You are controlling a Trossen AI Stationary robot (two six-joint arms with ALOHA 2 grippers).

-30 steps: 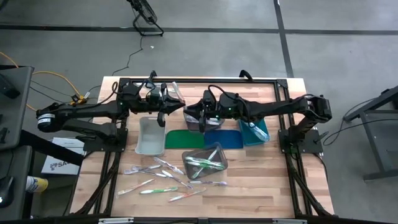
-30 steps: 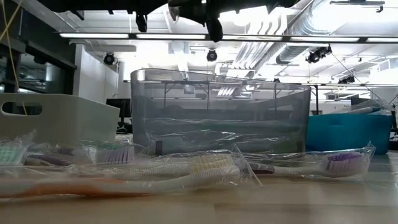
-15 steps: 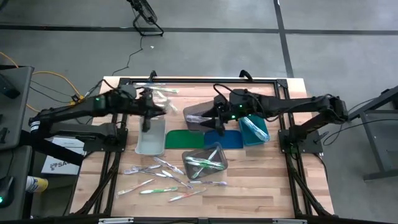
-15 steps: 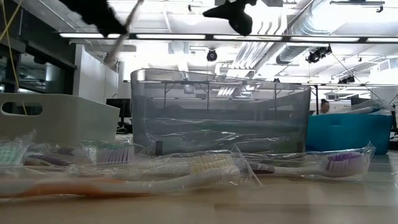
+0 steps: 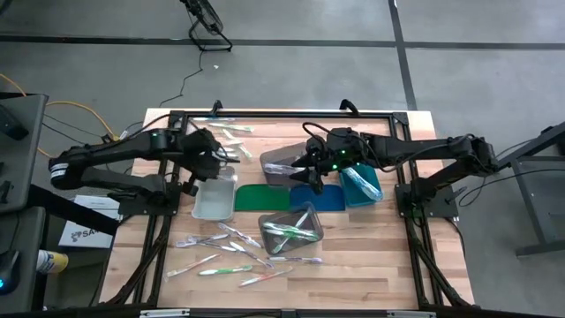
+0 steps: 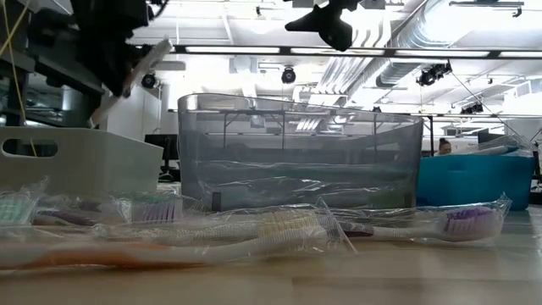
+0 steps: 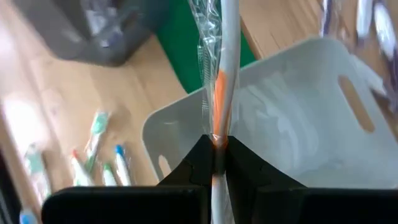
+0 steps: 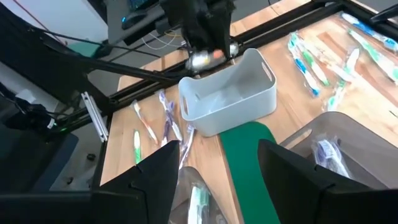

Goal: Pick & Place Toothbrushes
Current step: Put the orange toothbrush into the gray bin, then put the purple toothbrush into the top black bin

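Wooden table (image 5: pixel 371 265), left gripper (image 7: pixel 214 152) gripping toothbrush (image 7: pixel 224 74)

White-orange toothbrush (image 7: pixel 221 74), perhaps clear-wrapped

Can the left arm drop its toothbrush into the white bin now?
Probably yes. The left gripper holds the wrapped toothbrush right above the white bin, whose open top looks unobstructed.

I worked above a grey concrete floor (image 5: pixel 291 75) crossed by dark seams. A black stand (image 5: pixel 208 22) stood beyond the wooden table (image 5: pixel 441 265), and a dark desk (image 5: pixel 16 132) waited at my left. Overhead ran fluorescent light strips (image 6: pixel 254 49) and silver ducts (image 6: pixel 398 38) across a white ceiling.
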